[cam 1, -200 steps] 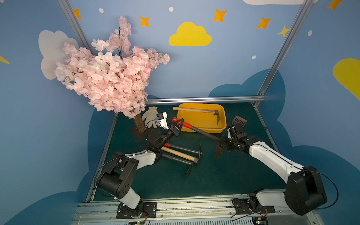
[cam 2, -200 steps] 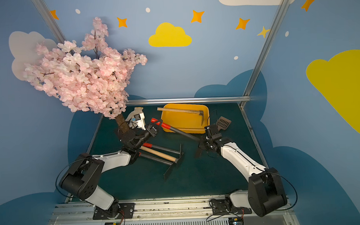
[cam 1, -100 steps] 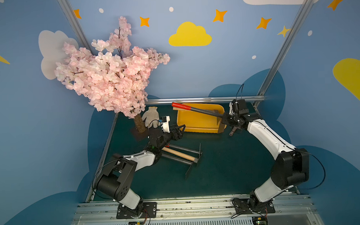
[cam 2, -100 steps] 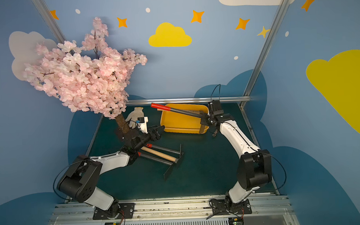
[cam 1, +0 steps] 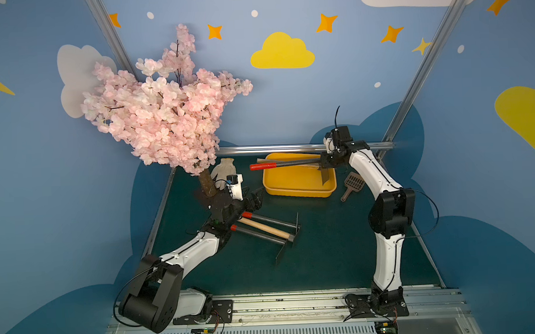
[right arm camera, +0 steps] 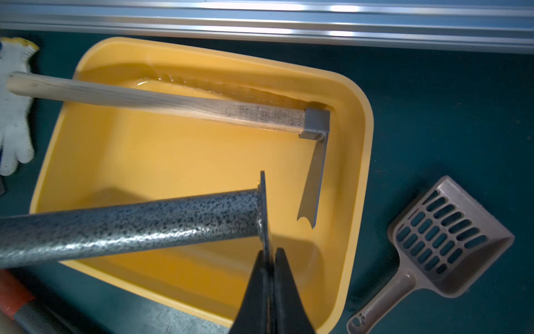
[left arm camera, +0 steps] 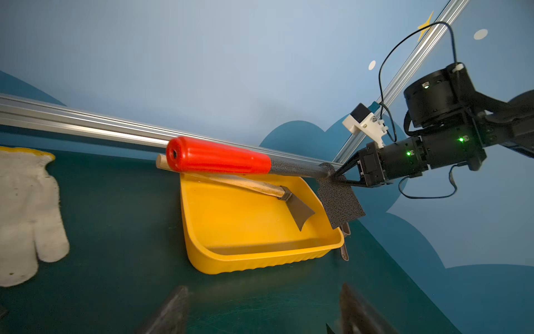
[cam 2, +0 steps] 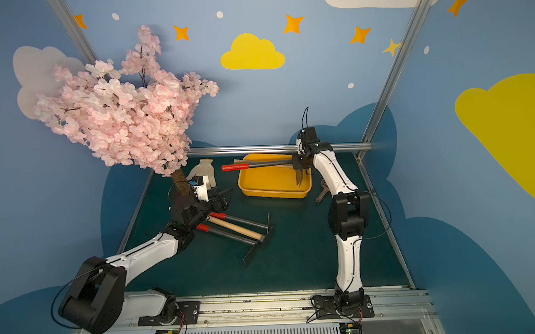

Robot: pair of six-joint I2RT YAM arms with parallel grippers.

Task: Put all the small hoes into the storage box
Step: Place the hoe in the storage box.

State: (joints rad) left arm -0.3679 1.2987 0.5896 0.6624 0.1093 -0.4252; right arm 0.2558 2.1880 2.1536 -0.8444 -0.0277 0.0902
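The small hoe [cam 1: 293,164] hangs level above the storage box [cam 1: 297,193] at 12 o'clock of the surface [cam 1: 324,248], its red grip toward 9. The right jaws pinch its thin blade beside the shaft. The left jaws gape wide, empty. It is probably stiff, heavy steel, and the long handle could twist in that pinch.

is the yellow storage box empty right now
No, a wooden-handled hoe lies inside the storage box, its handle end sticking out over the rim.
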